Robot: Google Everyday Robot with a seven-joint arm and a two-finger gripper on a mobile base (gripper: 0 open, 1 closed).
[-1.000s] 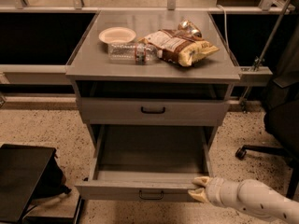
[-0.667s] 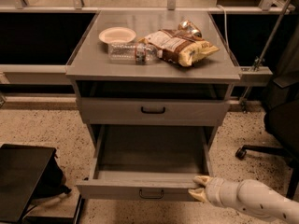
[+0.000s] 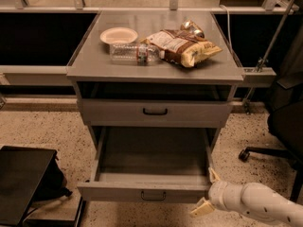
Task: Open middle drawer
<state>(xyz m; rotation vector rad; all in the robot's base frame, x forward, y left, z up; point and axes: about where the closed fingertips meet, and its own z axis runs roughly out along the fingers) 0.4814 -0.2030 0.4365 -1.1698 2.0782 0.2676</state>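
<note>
The middle drawer (image 3: pixel 118 192) is pulled far out of the grey cabinet; its inside looks bare and its black bar handle (image 3: pixel 154 196) sits at the centre of the front. My gripper (image 3: pixel 207 191) is at the right end of the drawer's front, low at the right of the view. Its two tan fingers (image 3: pixel 201 207) are spread open, one above and one below the front's right corner. It holds nothing. The white arm runs off toward the lower right corner.
Above, another grey drawer (image 3: pixel 109 112) is closed. The cabinet top (image 3: pixel 94 63) carries a bowl (image 3: pixel 118 34), a plastic bottle (image 3: pixel 135 53) and a chip bag (image 3: pixel 182 46). A black case (image 3: pixel 21 181) lies on the floor at the left and an office chair base (image 3: pixel 265 152) stands at the right.
</note>
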